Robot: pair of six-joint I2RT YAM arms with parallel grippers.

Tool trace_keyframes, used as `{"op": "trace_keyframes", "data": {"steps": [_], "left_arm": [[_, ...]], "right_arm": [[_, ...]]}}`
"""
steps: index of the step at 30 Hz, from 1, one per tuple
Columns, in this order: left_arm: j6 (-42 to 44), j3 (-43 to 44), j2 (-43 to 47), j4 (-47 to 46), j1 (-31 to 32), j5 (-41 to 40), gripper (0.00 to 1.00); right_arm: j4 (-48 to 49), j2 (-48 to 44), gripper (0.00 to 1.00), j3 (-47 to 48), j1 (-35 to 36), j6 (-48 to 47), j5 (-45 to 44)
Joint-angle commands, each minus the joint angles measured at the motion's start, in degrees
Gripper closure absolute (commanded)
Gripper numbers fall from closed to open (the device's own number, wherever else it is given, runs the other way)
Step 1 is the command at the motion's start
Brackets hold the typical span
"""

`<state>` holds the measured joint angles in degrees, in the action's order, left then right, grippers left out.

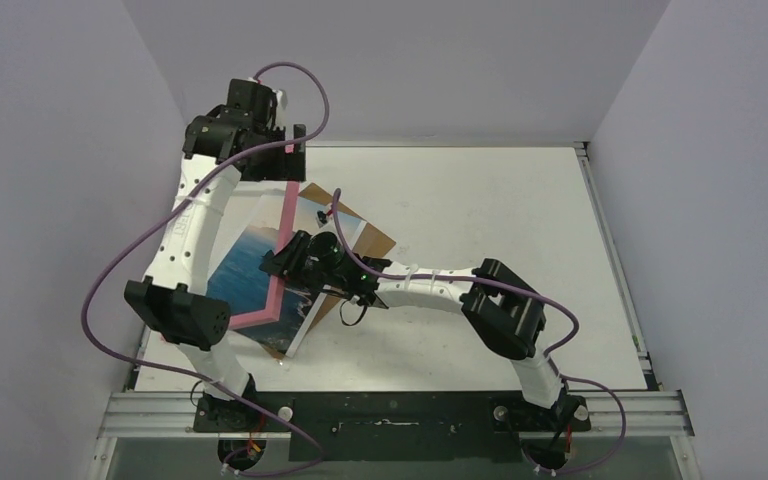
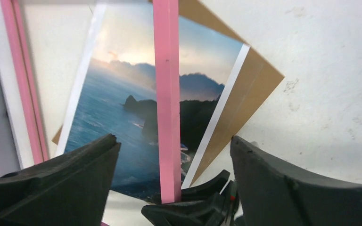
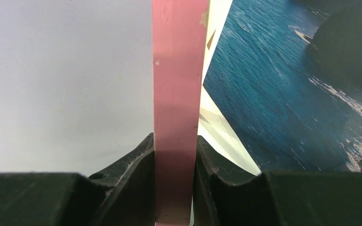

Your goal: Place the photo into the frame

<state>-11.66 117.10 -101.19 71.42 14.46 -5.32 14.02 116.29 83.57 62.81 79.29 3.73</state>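
Note:
The pink frame (image 1: 278, 262) is tilted up on its side over the table's left half. My right gripper (image 1: 298, 255) is shut on its right bar, which fills the gap between the fingers in the right wrist view (image 3: 176, 165). The photo (image 1: 305, 300) of blue sea and dark mountains lies flat under the frame and partly shows through the pane. It also shows in the left wrist view (image 2: 118, 117) and the right wrist view (image 3: 283, 94). My left gripper (image 1: 290, 165) is open above the frame's far end. Its fingers straddle the pink bar (image 2: 166, 94) without touching it.
A plain brown backing board (image 1: 372, 240) lies under the photo, its corner sticking out to the right; it also shows in the left wrist view (image 2: 252, 89). The white table (image 1: 490, 210) is enclosed by grey walls on the left, right and back.

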Motion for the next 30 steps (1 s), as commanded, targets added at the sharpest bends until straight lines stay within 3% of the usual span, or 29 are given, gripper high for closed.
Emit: {"op": "trace_keyframes", "data": {"steps": [1,8,16,24,30], "left_arm": [[-0.7,6.9,7.2,0.9,-0.2,0.2,0.09],[-1.7,4.5,15.6,-6.0,-0.2,3.4,0.04],[-4.6,0.7,19.6,-7.3,-0.2,4.5,0.04],[-10.2,-0.6,21.5,-9.1,-0.1,13.6,0.06],[-14.1,-6.4,25.1,-13.5,0.0,18.8,0.07]], "right_arm": [[11.5,-6.7,1.00,2.4,0.6,-3.2,-1.0],[9.7,-13.5,1.00,0.6,0.4,-6.5,-2.5],[2.0,-22.8,1.00,-1.1,-1.7,-9.0,-6.6],[-18.2,-33.8,1.00,-3.4,-7.1,-12.4,-11.2],[-43.8,-41.1,1.00,3.1,-13.4,-18.0,-13.6]]}}
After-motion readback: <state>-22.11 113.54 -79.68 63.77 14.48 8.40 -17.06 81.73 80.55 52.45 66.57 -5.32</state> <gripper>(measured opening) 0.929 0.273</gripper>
